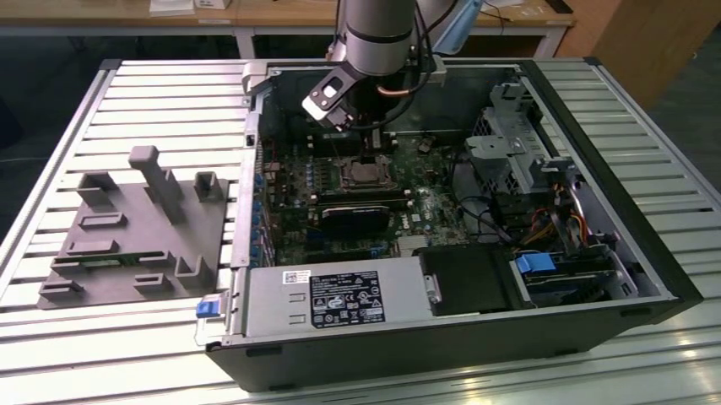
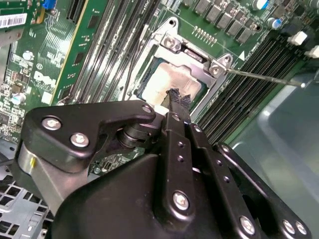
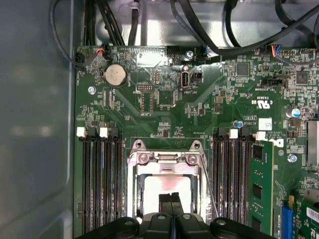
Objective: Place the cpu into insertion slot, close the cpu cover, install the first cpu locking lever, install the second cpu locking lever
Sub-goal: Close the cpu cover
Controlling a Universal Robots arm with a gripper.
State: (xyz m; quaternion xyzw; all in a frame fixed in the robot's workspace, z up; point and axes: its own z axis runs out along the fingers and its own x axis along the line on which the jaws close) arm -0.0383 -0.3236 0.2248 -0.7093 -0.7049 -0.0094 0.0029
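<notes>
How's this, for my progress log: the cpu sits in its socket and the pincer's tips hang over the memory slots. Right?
Not quite. The first wrist view shows the pincer over the cpu itself, not the memory slots; the rest holds.

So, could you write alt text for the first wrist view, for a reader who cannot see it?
The closed end effector hangs over the silvery cpu, seen through the window of the metal cpu cover. Black memory slots flank the cover on the green circuit board.
</notes>
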